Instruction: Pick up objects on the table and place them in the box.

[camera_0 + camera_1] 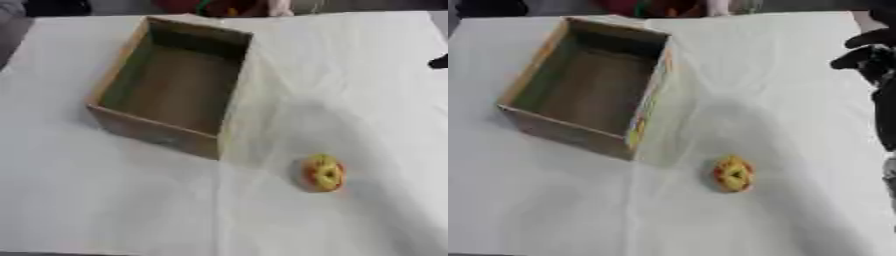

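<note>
At the left stands the box, an open brown one set at a slant on the white table, its long side running away from the robot. Its inside looks bare as far as the pictures show, so nothing appears to have been placed yet. To the right of it and nearer the robot lies the only loose thing in sight, a small round apple, yellow and red with a hollow in its middle, well apart from the box's near corner and touched by nothing. Farther right, at the upper right edge of the right eye view, the right hand hangs above the cloth, well apart from the apple; its dark fingers seem somewhat curled, yet whether they are spread or closed cannot be told, and it seems to hold nothing. The left hand shows in neither view. By this reckoning the task is at its start: the apple remains to be grasped, carried left and lowered into the box.
</note>
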`<action>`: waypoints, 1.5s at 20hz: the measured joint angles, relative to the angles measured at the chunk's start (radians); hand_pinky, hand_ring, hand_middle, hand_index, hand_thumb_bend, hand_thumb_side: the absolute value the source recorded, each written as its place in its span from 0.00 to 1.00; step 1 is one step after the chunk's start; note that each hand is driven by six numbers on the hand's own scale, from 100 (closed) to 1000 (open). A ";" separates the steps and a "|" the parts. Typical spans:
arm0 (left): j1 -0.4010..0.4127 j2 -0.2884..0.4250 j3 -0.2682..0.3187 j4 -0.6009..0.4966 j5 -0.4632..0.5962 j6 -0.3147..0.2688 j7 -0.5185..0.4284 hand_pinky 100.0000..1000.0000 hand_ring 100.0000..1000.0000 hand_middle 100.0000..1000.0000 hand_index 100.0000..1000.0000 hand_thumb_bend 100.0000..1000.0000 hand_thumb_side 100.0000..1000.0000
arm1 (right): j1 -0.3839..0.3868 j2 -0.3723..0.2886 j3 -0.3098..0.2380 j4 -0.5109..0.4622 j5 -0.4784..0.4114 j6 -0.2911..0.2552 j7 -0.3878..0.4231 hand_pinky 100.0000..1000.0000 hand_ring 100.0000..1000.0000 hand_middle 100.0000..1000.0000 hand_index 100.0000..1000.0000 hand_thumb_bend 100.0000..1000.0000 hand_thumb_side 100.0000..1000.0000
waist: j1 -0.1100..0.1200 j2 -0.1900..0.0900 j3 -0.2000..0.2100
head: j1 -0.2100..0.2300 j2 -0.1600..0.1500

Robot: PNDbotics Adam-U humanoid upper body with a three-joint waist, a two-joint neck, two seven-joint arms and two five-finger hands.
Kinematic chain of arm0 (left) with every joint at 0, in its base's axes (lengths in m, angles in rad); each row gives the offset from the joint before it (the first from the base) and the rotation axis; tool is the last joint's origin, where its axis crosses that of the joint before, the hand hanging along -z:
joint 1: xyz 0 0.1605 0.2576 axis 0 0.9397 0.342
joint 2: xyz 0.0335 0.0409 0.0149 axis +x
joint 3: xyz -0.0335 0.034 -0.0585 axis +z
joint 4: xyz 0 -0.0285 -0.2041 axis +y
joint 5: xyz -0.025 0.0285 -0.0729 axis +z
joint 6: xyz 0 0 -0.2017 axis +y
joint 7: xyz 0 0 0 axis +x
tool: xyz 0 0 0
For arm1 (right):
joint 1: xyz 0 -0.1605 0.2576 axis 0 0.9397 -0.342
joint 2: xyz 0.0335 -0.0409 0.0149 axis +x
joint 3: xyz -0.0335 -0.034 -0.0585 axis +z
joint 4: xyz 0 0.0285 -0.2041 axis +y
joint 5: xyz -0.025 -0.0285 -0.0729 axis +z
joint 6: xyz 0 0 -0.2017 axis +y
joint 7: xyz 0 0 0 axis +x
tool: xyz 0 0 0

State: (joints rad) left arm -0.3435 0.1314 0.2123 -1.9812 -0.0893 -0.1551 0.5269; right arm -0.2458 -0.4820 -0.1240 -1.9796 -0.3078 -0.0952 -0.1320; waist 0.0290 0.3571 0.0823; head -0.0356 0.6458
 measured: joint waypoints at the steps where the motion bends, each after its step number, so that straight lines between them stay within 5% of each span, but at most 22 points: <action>1: 0.000 0.000 0.000 0.000 0.000 0.000 0.000 0.30 0.35 0.43 0.62 0.00 0.83 | 0.000 0.000 0.000 0.000 0.001 0.001 0.001 0.56 0.47 0.51 0.83 0.00 0.68 | 0.000 0.000 0.000 | 0.006 0.000; 12: 0.000 0.000 0.000 0.000 0.000 0.000 0.000 0.30 0.35 0.43 0.62 0.00 0.83 | -0.011 -0.055 0.001 0.000 0.058 0.000 0.002 0.60 0.53 0.57 0.85 0.00 0.76 | -0.001 0.000 0.001 | 0.010 0.000; 16: 0.000 0.000 0.000 0.000 0.000 0.000 0.000 0.30 0.35 0.43 0.62 0.00 0.83 | -0.033 -0.150 0.012 0.000 0.188 -0.017 0.013 0.64 0.59 0.64 0.87 0.02 0.85 | -0.008 -0.002 0.003 | -0.007 0.000; 23: 0.000 0.001 0.000 0.000 0.000 0.002 -0.003 0.30 0.35 0.43 0.62 0.00 0.83 | -0.090 -0.320 0.079 0.000 0.468 -0.006 0.107 0.68 0.66 0.70 0.87 0.26 0.91 | -0.019 -0.005 0.011 | -0.041 0.001; 30: 0.000 0.001 -0.003 0.000 0.000 0.004 -0.008 0.30 0.35 0.43 0.62 0.00 0.82 | -0.144 -0.494 0.204 0.000 0.704 -0.016 0.234 0.67 0.71 0.73 0.90 0.34 0.84 | -0.025 -0.005 0.023 | -0.057 0.001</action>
State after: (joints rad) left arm -0.3437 0.1321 0.2089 -1.9812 -0.0893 -0.1512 0.5189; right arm -0.3903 -0.9755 0.0801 -1.9800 0.3967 -0.1110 0.1016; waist 0.0039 0.3519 0.1051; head -0.0927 0.6465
